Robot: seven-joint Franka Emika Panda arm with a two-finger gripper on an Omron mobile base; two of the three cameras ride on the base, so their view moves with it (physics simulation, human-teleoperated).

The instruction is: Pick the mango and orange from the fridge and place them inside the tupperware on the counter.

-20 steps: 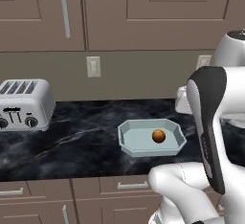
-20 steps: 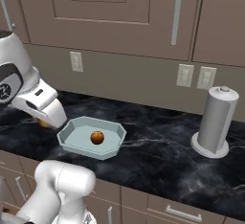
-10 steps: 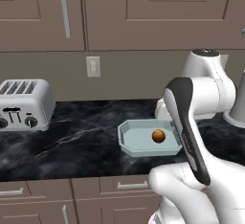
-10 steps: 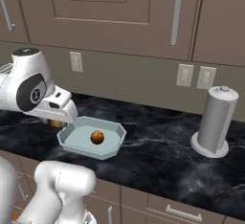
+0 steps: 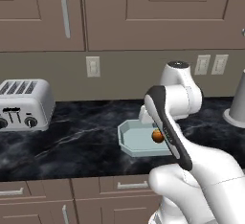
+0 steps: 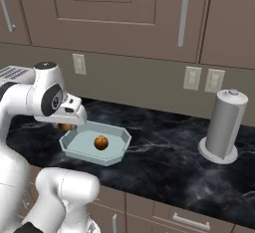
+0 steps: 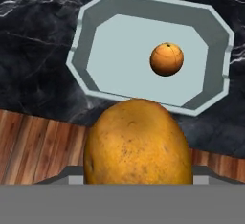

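My gripper (image 7: 139, 173) is shut on the mango (image 7: 139, 141), a yellow-brown fruit that hides the fingertips in the hand view. The mango (image 6: 64, 126) hangs just above the left rim of the tupperware (image 6: 74, 150), under the white hand. The pale blue-grey tupperware (image 7: 86, 24) sits on the black marble counter (image 6: 164, 162), and the small orange (image 7: 166, 59) lies inside it, right of centre. From the left base view the orange (image 5: 157, 135) and tupperware (image 5: 125, 141) are partly behind my arm. The fridge is out of view.
A silver toaster (image 5: 24, 104) stands at the left end of the counter (image 5: 72, 141). A grey paper towel roll (image 6: 225, 126) stands at the right. Brown wall cabinets hang above, and the counter's front edge runs close under the hand.
The arm has swung in over the counter with the mango, from beside the tupperware to its rim. The orange and the tupperware have stayed put.
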